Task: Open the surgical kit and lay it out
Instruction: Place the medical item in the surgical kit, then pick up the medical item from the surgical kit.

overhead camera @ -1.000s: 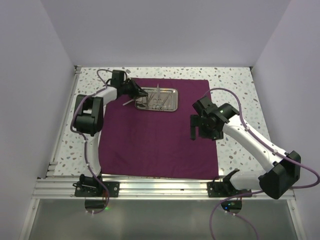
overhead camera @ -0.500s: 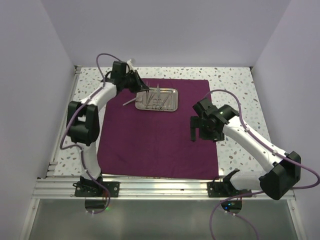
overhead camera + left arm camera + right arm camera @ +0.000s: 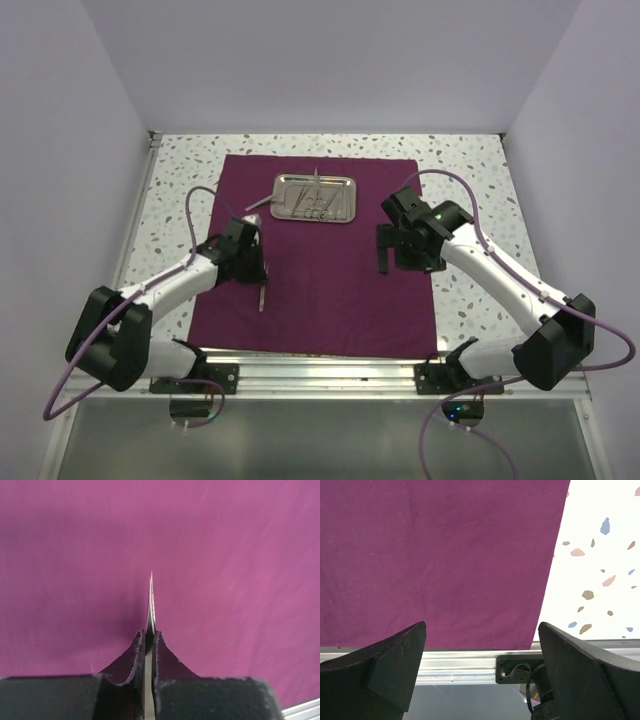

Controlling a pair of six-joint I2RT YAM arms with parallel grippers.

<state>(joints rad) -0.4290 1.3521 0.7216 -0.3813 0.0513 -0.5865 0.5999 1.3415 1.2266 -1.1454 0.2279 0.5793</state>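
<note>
The dark purple cloth wrap lies spread flat on the table. The steel tray sits at its far middle with several silver instruments in it. One slim silver tool pokes out over the tray's left end. My left gripper is low over the near-left part of the cloth, shut on slim silver tweezers. In the left wrist view the jaws pinch the tweezers, whose tip points forward just above the cloth. My right gripper hovers open and empty over the cloth's right part; its fingers stand wide apart.
The speckled white tabletop surrounds the cloth. An aluminium rail runs along the near edge and shows in the right wrist view. White walls close in the left, right and back sides.
My left gripper has lifted the tweezers from the tray and carried them to the near-left of the cloth. The right gripper has shifted slightly toward the far side.
</note>
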